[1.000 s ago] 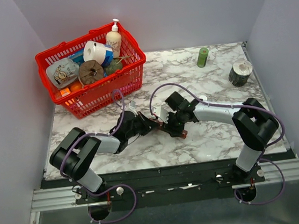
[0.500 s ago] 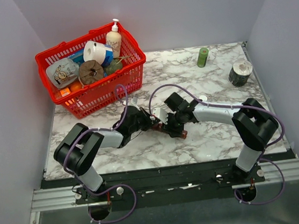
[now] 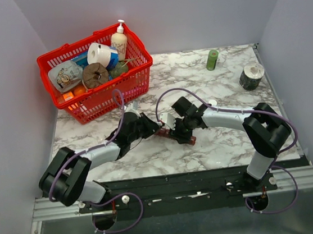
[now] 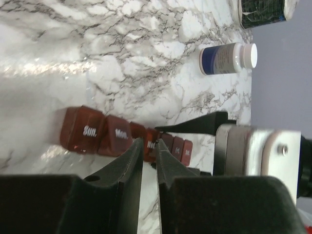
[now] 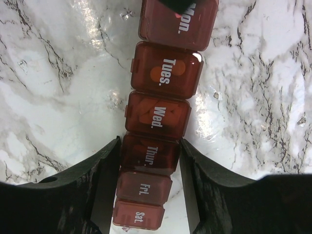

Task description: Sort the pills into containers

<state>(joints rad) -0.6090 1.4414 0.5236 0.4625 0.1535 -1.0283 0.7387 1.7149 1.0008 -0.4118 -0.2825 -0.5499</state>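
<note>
The containers [image 5: 161, 117] lie mid-way across the worktop [image 3: 227, 143], lids down, with pills [image 5: 158, 74] under Tues and Wed. The right gripper [image 5: 151, 151] clamps the strip at Thur. The left gripper [image 4: 149, 146], jaws barely apart, hovers near Mon. Lid work seems next, and it calls for fine tip placement.

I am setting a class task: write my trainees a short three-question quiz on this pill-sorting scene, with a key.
1. True or false: the right gripper straddles the pill organizer at its Sun. compartment.
2. An orange pill shows through which lid? A Tues. B Fri. C Sat.
3. Fill in: the ____ gripper's fingers stand almost together, with nothing visible between them.
Key: 1 false, it straddles Thur.; 2 A; 3 left gripper.
</note>
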